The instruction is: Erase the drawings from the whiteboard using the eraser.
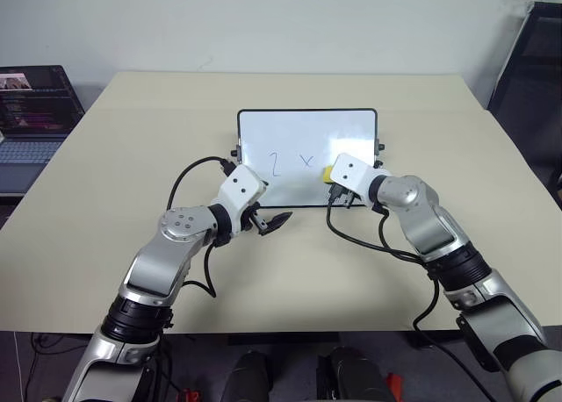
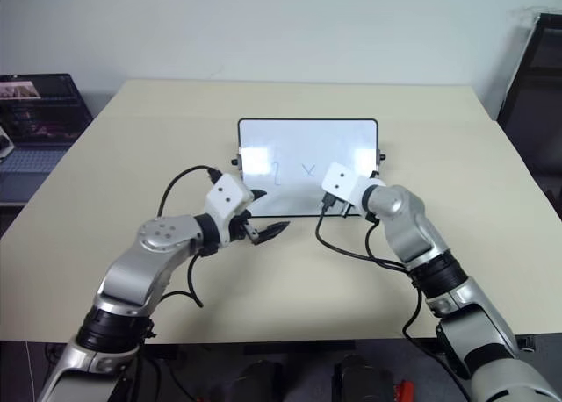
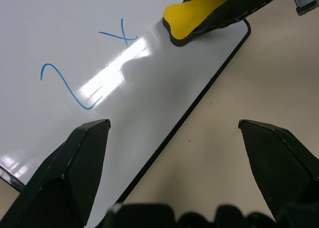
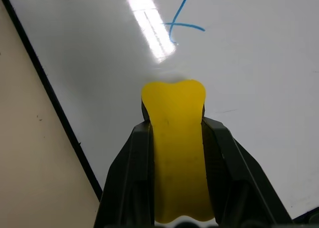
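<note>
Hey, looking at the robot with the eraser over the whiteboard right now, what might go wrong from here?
1. The whiteboard lies loose on the table; the left gripper is open beside its near edge, not holding it, so a wipe may push the board.
2. The right gripper pinches the eraser only by its sides; pressing down could twist it.
3. The "2" and "x" are small; a short stroke could miss part.

My beige counter (image 1: pixel 132 156) stands against a pale wall (image 1: pixel 263 25); an open laptop (image 1: pixel 31 112) sits at my left, dark furniture (image 1: pixel 531 60) at my right.
</note>
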Robot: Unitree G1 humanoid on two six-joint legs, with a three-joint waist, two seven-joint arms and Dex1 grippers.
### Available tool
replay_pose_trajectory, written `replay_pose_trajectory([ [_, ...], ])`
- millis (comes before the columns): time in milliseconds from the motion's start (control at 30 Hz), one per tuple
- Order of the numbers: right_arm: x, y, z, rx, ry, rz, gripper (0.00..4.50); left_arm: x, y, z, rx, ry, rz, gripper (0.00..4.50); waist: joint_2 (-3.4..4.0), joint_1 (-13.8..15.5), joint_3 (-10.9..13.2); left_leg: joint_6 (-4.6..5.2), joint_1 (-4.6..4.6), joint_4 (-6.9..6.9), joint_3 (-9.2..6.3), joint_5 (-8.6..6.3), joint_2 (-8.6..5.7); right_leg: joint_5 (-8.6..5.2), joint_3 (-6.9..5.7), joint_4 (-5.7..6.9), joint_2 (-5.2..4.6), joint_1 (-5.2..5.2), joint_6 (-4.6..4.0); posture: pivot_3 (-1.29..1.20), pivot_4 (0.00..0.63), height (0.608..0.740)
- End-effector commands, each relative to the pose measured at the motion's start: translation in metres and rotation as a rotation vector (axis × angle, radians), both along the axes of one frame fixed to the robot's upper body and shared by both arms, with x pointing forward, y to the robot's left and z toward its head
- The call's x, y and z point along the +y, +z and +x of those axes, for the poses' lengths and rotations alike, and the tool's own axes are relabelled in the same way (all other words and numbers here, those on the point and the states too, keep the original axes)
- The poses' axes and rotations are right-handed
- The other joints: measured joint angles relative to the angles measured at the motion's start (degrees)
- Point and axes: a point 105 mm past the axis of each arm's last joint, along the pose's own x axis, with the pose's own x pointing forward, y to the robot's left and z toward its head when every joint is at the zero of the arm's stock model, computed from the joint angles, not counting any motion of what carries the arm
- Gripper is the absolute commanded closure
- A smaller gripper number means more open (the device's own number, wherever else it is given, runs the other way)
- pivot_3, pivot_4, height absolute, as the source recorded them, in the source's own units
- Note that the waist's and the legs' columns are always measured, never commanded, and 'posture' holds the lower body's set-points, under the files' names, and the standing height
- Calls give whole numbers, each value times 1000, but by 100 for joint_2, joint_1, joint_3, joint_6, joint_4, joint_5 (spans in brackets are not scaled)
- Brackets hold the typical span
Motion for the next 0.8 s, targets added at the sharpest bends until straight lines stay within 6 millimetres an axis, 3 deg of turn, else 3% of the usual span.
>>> replay_pose_trajectory([
  [33, 3, 35, -9, -44, 22, 207, 3523, 4, 13, 2, -55, 33, -32, 0, 0, 1, 0, 0, -2, -1, -1, 0, 0, 0, 0, -1, 0, 0, 0, 0, 150, 740],
  [200, 5, 44, -34, -36, 104, 422, 3524, 26, 20, 12, -69, 192, -145, 0, 0, 22, 0, 0, -12, -1, -10, -1, 2, 0, 1, -9, -2, -3, 0, 0, 150, 740],
  [467, -6, 21, -67, -12, 119, 554, 3524, 46, 14, 9, -70, 285, -102, 0, 0, 29, 0, 0, -13, 0, -12, -1, 0, -1, 4, -9, -3, -2, 1, 0, 150, 740],
  [667, -14, 6, -69, 11, 80, 604, 3524, 51, 12, 8, -64, 305, -92, 0, 0, 19, 0, 0, -8, 0, -6, -1, 0, -1, 3, -7, -2, -1, 1, 0, 150, 740],
  [800, -3, 15, -61, -24, 109, 588, 3524, 49, 14, 8, -67, 303, -88, 0, -1, 8, 0, 0, -6, -1, -6, 0, 2, -1, 3, -6, 1, -1, 1, 0, 150, 740],
])
